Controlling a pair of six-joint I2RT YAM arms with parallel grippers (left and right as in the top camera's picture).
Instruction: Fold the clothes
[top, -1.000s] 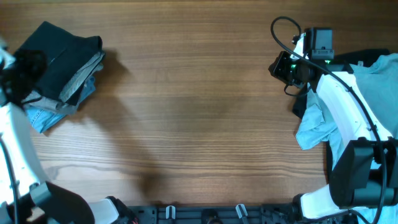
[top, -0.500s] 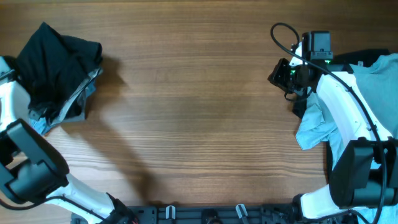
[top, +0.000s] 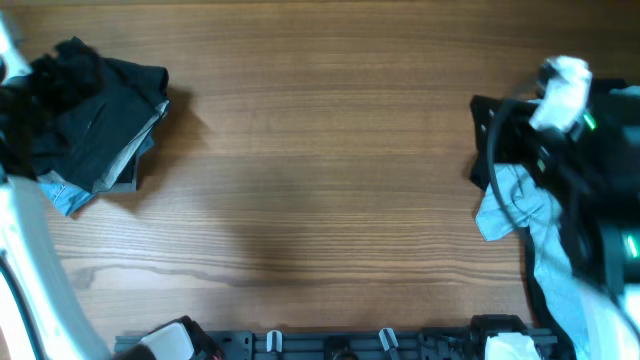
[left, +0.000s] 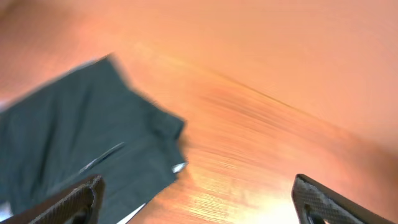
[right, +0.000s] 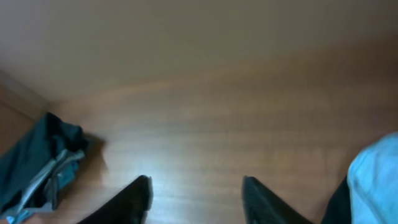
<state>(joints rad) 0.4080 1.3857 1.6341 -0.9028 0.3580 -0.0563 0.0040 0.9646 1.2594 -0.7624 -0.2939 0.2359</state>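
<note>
The clothes lie in two heaps. At the far left, a black garment (top: 100, 115) tops a stack with a grey layer (top: 143, 140) and blue denim (top: 62, 192) beneath. At the right edge a pale blue T-shirt (top: 512, 208) lies crumpled against dark cloth (top: 487, 140). My left gripper (left: 198, 204) is open above the table, its left finger (left: 76, 199) over the edge of the black garment (left: 68, 137). Over bare wood, my right gripper (right: 198, 200) is open and holds nothing. The T-shirt (right: 377, 179) shows at its right.
The wooden table (top: 320, 170) runs between the two heaps. Both arms are blurred in the overhead view: the left arm (top: 25, 260) along the left edge, the right arm (top: 580, 190) over the right-hand heap. A dark rail (top: 330, 345) lines the front edge.
Both grippers have opened. The left one let go of the black garment, which now rests on the stack. The right arm has swung back to the right, over the T-shirt heap.
</note>
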